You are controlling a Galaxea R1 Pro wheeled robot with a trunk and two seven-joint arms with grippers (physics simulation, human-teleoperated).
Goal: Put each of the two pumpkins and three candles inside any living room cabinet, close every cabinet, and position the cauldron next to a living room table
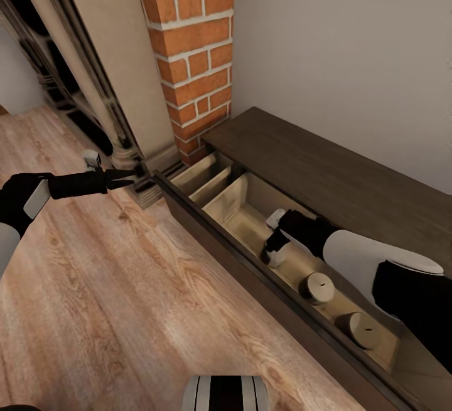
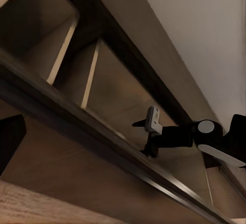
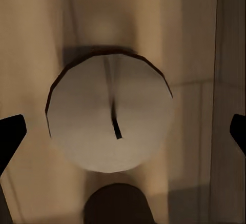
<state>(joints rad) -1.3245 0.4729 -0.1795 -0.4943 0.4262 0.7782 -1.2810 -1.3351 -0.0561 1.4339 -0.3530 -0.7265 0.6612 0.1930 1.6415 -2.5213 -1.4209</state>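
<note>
Pale wood lining the open drawer (image 1: 251, 223) of the long dark cabinet (image 1: 339, 179), with two squat candles (image 1: 316, 288) standing upright at the near end, close together but apart. Right gripper (image 1: 274, 249) down inside the same drawer, further along. From the right wrist, a third candle (image 3: 110, 114) seen end-on, upright on the drawer floor, wick in the middle, with the black fingertips (image 3: 10, 137) spread wide to either side and clear of it. Jaws apart, then, holding nothing.

Probably the release of that last candle. Best done by lifting straight up, no sideways drift, so as not to clip the candle and roll it. Keep the wrist clear of the cabinet's overhanging top and the dark drawer front on the way out.

Left gripper (image 1: 129, 179) out over the plank floor (image 1: 157, 310) near the brick column (image 1: 194, 53), pointing at the drawer's end; jaws impossible to judge. Handy there for pushing the drawer shut.
</note>
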